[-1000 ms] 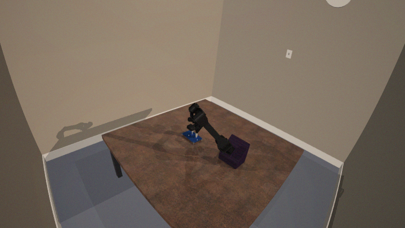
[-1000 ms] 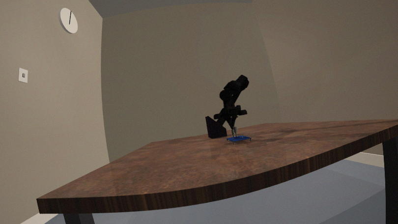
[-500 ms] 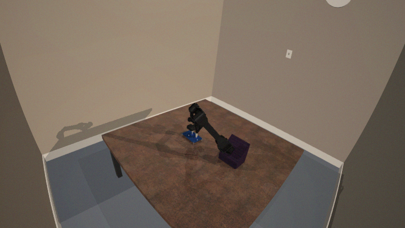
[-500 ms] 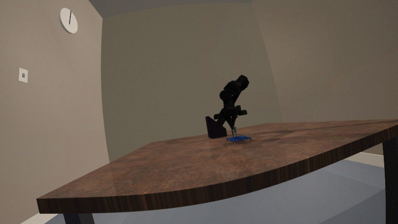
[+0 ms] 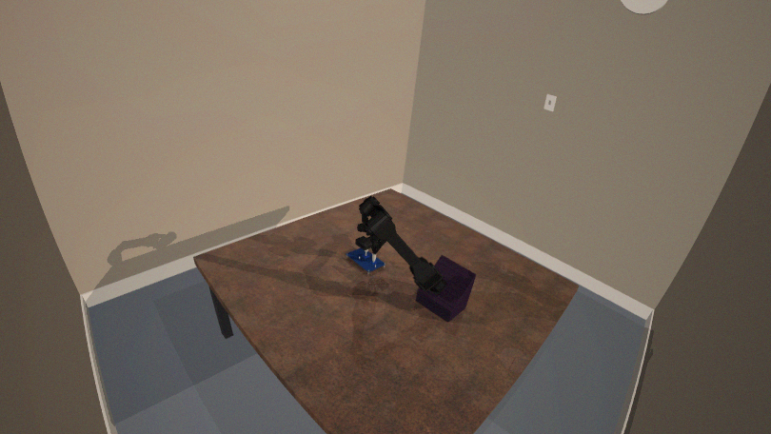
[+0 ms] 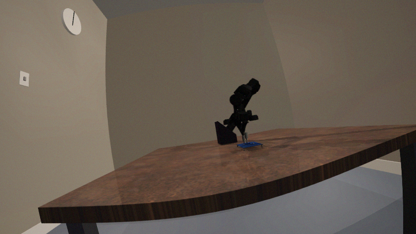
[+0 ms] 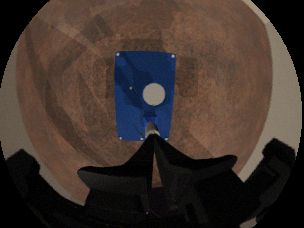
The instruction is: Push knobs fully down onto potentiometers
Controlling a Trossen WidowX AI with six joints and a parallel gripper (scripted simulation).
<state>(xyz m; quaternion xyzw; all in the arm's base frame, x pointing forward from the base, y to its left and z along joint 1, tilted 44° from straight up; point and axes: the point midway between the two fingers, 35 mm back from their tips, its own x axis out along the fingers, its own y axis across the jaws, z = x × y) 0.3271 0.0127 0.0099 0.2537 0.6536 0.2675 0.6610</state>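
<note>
Your claw (image 5: 374,250) (image 6: 242,134) (image 7: 152,137) points down over the blue circuit board (image 5: 358,258) (image 6: 252,144) (image 7: 130,115), its fingertips together with nothing gripped between them. The board stands on short legs on the brown surface (image 5: 377,334) (image 6: 180,174) (image 7: 220,80), and you can see the small feet under its edge from the exterior side.

Two pale knobs rise from the board. In the wrist view you look at the round top of one, the wide knob (image 7: 154,94), near the middle of the board. The other, the narrow knob (image 7: 151,128), is by the end of the board closest to your claw, and your fingertips are right at its top; whether they actually touch it, you cannot tell from here. Under that narrow knob you can make out part of a brighter blue potentiometer body (image 7: 150,120). How far either knob sits down its shaft is too small to judge.

Your black arm (image 5: 405,248) (image 6: 244,91) reaches up from the dark purple block (image 5: 458,277) (image 6: 225,136) and bends down to the board, which lies well apart from that block. On the wall you have a white switch plate (image 5: 550,102) (image 6: 24,78).
</note>
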